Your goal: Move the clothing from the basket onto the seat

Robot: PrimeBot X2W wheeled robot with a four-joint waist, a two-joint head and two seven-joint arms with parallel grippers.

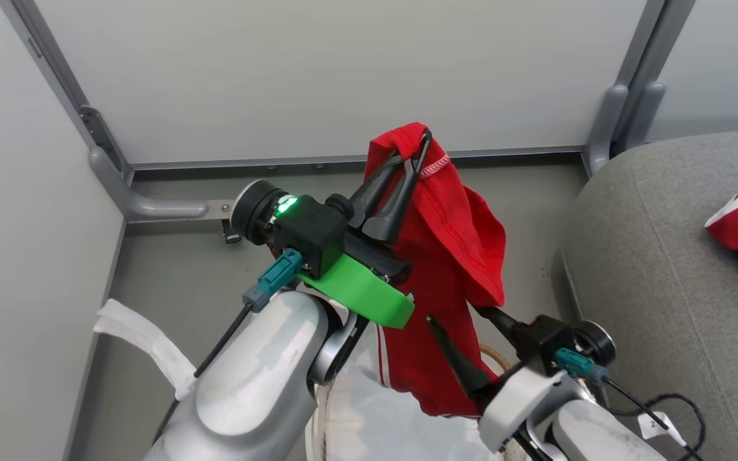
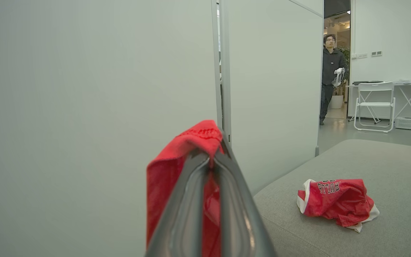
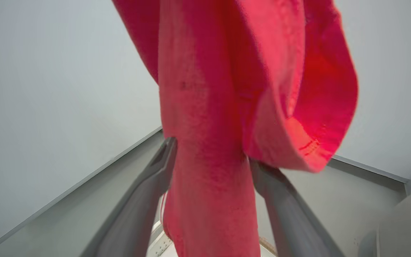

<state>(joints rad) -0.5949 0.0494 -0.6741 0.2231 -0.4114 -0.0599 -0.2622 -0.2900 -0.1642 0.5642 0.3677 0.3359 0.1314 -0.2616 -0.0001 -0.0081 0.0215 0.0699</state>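
Seat (image 1: 664, 269) is the biggest thing here: a grey woven cushion with rounded edges, taking up the right side of the head view. Pale partition walls (image 1: 343, 70) box in the corner behind it, with grey floor (image 1: 170, 288) below.

Next up is the hanging red garment (image 1: 452, 256), bright red with stitched hems and thin white stripes low down one edge. It droops in a long fold over the basket, not on the seat yet. The left tool (image 1: 417, 150) is clamped tight on its top hem, so the cloth is bunched over the tips and falls away beneath them. The lower part drops between the two fingers of the right tool (image 1: 455, 317), which is spread wide with one finger (image 3: 145, 200) on each side of the cloth. It isn't pinching anything, though the fabric looks like it brushes them.

A second red garment (image 2: 337, 201) with white trim and upside-down white lettering lies crumpled on the seat, well apart from both tools.

Basket (image 1: 496, 356) is mostly hidden behind the arms; you just get a sliver of brown rim and the glossy white liner (image 1: 369, 416) under the hanging cloth.
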